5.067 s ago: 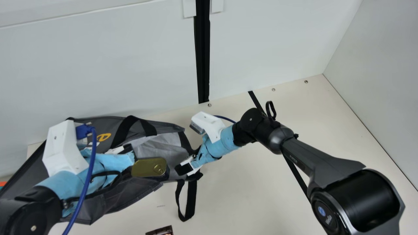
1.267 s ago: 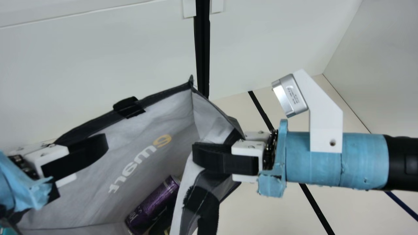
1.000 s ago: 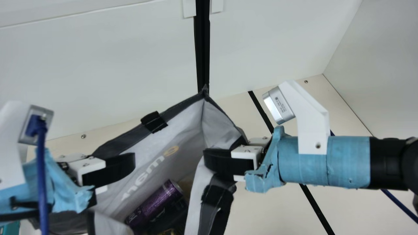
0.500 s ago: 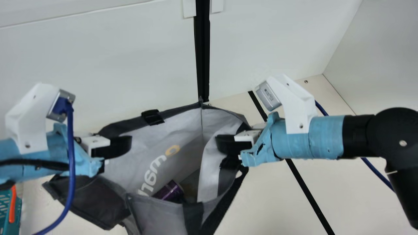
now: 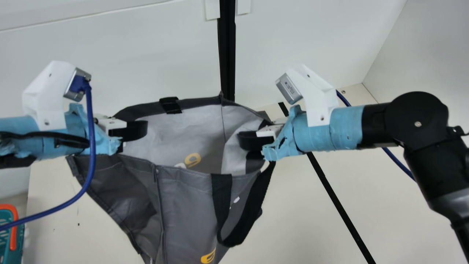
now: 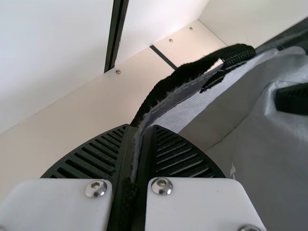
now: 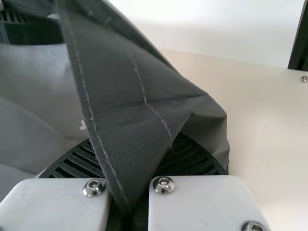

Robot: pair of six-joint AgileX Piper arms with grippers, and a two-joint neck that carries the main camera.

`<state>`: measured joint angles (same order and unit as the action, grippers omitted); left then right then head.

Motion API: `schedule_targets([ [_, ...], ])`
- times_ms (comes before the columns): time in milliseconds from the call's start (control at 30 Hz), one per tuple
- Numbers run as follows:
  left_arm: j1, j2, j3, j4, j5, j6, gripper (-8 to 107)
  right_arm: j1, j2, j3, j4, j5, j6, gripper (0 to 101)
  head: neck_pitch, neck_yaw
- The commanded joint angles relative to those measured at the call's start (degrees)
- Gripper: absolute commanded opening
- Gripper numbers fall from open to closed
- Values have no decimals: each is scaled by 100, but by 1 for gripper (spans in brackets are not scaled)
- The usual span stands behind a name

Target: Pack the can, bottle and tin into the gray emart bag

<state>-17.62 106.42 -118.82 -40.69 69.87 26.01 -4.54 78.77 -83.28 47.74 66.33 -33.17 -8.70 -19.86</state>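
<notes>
In the main view, the gray bag is held open toward seven o'clock. Its rim is clamped at nine o'clock by the left gripper, at three by the right gripper.

**One bag, two grippers: left gripper, right gripper**

Fingers: two per gripper, four total. Wrist cameras: two, one near each pair of fingers. Blue cables: two. Teal basket: one, well apart from the left fingers.
</notes>
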Motion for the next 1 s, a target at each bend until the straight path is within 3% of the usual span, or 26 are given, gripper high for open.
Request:
schedule_targets([
  [0,-13,142,-214,-21,3,-26,10,38,80,-18,-8,-61,-22,0,-130,-14],
  [467,-87,638,-1029,-125,3,-256,10,165,342,-135,-19,-338,-105,0,-130,-14],
  [867,-81,635,-1026,-118,0,-264,10,165,342,-135,-19,-345,-105,0,-130,-14],
  [967,-81,635,-1026,-118,0,-264,20,165,342,-135,-19,-345,-105,0,-130,-14],
])
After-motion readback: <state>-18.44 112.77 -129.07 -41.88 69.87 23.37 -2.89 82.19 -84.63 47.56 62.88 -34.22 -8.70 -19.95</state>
